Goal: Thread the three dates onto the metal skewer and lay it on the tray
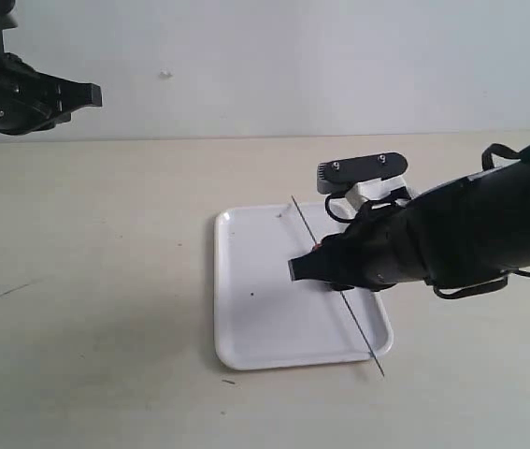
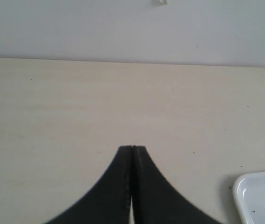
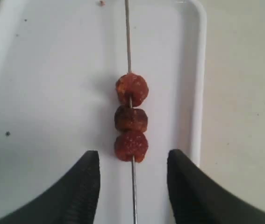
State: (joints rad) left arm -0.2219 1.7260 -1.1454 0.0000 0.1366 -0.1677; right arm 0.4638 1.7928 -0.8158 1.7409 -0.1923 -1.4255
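Right gripper (image 3: 132, 156) is open, jaws straddling the metal skewer (image 3: 128, 37) without touching; the three dates (image 3: 131, 117) sit threaded just ahead of its tips, over the tray (image 3: 39, 70). Skewer looks laid down, though contact is hard to confirm. Best retreat: straight up, jaws wide, so nothing rolls; left gripper (image 2: 132, 150) is closed, empty.

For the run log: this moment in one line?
dates: three threaded on skewer | skewer: on tray, end past rim | right fingers: open, astride skewer | left fingers: shut, away from tray
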